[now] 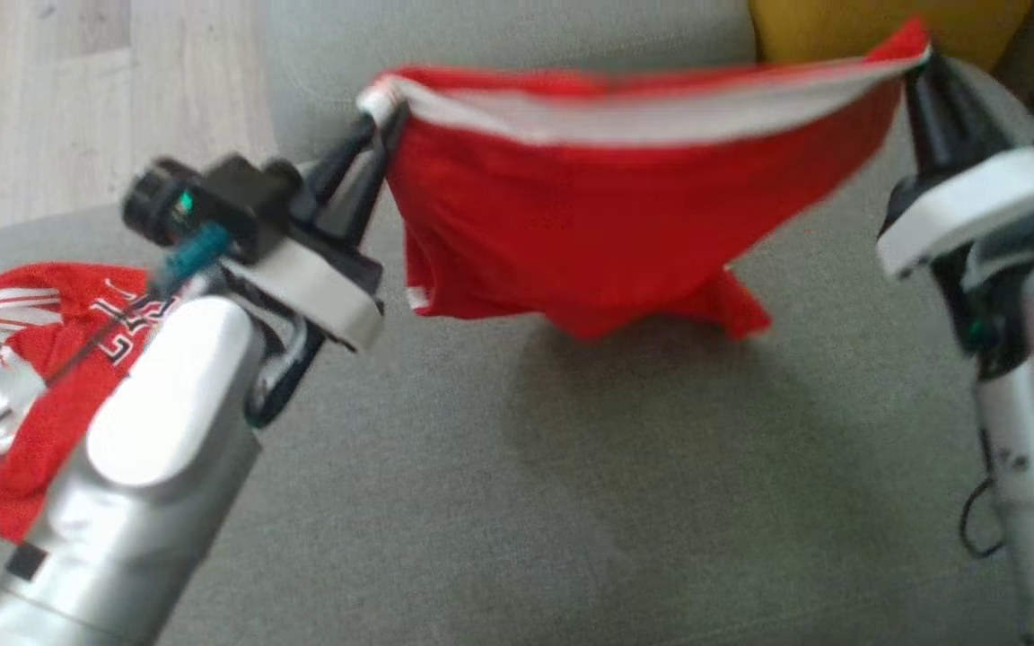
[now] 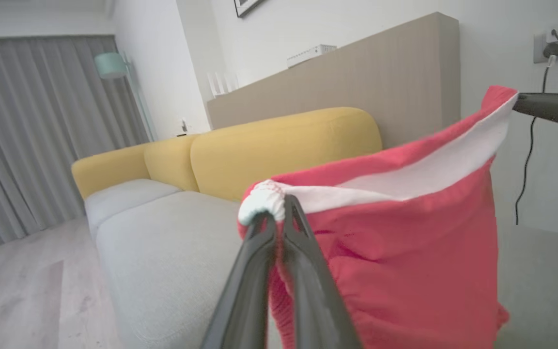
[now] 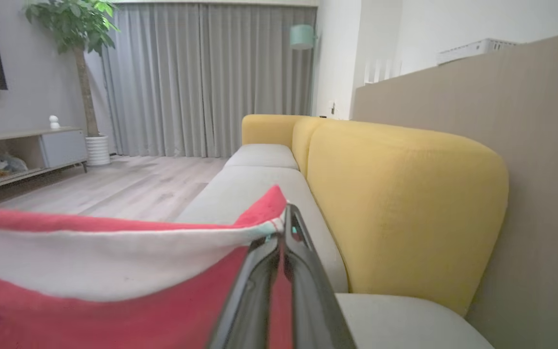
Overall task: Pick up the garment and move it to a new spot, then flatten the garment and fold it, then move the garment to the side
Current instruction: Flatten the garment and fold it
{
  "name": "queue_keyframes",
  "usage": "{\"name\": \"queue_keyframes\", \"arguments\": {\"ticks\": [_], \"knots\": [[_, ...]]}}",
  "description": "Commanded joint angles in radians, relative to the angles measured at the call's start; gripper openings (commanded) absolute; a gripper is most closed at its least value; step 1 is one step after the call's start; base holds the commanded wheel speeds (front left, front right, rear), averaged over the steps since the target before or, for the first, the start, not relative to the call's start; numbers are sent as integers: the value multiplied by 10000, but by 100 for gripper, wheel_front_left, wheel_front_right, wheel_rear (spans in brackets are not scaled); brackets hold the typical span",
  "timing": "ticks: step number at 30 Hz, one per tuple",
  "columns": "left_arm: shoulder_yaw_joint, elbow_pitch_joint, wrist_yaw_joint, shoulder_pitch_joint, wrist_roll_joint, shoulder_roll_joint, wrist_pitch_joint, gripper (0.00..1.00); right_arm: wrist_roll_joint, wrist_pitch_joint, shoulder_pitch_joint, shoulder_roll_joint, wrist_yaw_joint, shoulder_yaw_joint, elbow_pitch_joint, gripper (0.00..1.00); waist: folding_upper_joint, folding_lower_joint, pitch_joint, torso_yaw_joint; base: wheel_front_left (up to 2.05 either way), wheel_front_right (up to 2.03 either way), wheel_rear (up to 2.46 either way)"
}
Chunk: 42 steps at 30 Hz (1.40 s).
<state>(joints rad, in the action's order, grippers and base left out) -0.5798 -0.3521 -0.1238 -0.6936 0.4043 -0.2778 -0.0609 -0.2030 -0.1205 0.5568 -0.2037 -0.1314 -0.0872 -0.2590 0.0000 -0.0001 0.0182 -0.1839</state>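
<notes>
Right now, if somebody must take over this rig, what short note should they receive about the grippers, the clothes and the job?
Left gripper: shut on one end of the white band of the plain red cloth.
Right gripper: shut on the other end; the cloth hangs stretched between them over the grey sofa seat.
Lettered jersey: crumpled on the seat at the robot's left, in neither gripper.
Done: cloth neither flattened nor folded.
Left: probably put the cloth down, then flatten, fold and move it aside.
</notes>
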Motion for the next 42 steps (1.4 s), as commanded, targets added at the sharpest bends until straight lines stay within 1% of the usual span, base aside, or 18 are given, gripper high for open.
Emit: {"name": "queue_keyframes", "arguments": {"ticks": [1,4,5,8,10,14,18,21,23,25,27,28,29,32,35,37,40,42], "knots": [[524,394,-15,-687,105,-469,175,0,-305,-255,559,-247,7,-309,336,0,0,1,-144,59,0,0,0],[652,597,-18,-694,343,-620,426,0,-636,-697,584,-533,7,-480,266,0,0,1,-240,167,0,0,0],[652,597,-18,-694,343,-620,426,0,-636,-697,584,-533,7,-480,266,0,0,1,-240,167,0,0,0],[756,825,-19,-239,748,-746,676,0,-1093,-1208,157,-619,7,-528,266,0,0,1,-262,262,0,0,0],[739,1028,-21,109,927,-873,855,0,-1337,-1553,-187,-702,7,-564,362,0,0,1,-191,346,0,0,0],[784,1406,11,420,1108,-1126,1122,0,-1457,-2063,-503,-977,7,-641,640,0,0,1,134,441,0,0,0],[832,1722,0,-65,1276,-1204,1500,0,-1674,-2492,52,-1053,7,-793,733,0,0,1,917,406,0,0,0],[974,1529,-12,-974,1390,-1159,1684,0,-1901,-2536,1173,-1147,7,-1131,394,0,0,1,1700,327,0,0,0],[950,1122,-28,-1813,1341,-1126,1724,0,-1918,-2334,2200,-1222,7,-1413,-139,0,0,1,2239,258,0,0,0],[927,571,-39,-2794,1244,-1028,1629,0,-1953,-2022,3365,-1127,7,-1503,-935,0,0,1,2721,213,0,0,0],[954,-75,-47,-3869,1093,-875,1319,0,-1830,-1566,4590,-977,7,-1555,-1821,0,0,1,3102,200,0,0,0],[1032,-426,-47,-4391,1021,-778,1076,0,-1763,-1228,5191,-853,7,-1471,-2284,0,0,1,3247,191,0,0,0],[1169,-1130,-21,-5363,820,-596,484,0,-1424,-436,6287,-668,7,-1301,-3196,0,0,1,3461,194,0,0,0],[1315,-2090,32,-6348,613,-283,-552,0,-823,812,7424,-402,7,-960,-4448,0,0,1,3532,210,0,0,0],[1243,-2811,12,-6685,532,13,-1381,0,-347,1771,7816,-267,7,-780,-5455,0,0,1,3453,235,0,0,0],[1088,-3130,-15,-6501,567,199,-1673,0,-303,2101,7687,-235,7,-743,-6058,0,0,1,3323,274,0,0,0],[665,-3385,-51,-5746,775,446,-1855,0,-440,2246,7119,-369,7,-1003,-6768,0,0,1,3118,330,0,0,0],[212,-3346,-61,-4999,1050,542,-1902,0,-670,2139,6560,-508,7,-1326,-7117,0,0,1,3007,337,0,0,0]]}}
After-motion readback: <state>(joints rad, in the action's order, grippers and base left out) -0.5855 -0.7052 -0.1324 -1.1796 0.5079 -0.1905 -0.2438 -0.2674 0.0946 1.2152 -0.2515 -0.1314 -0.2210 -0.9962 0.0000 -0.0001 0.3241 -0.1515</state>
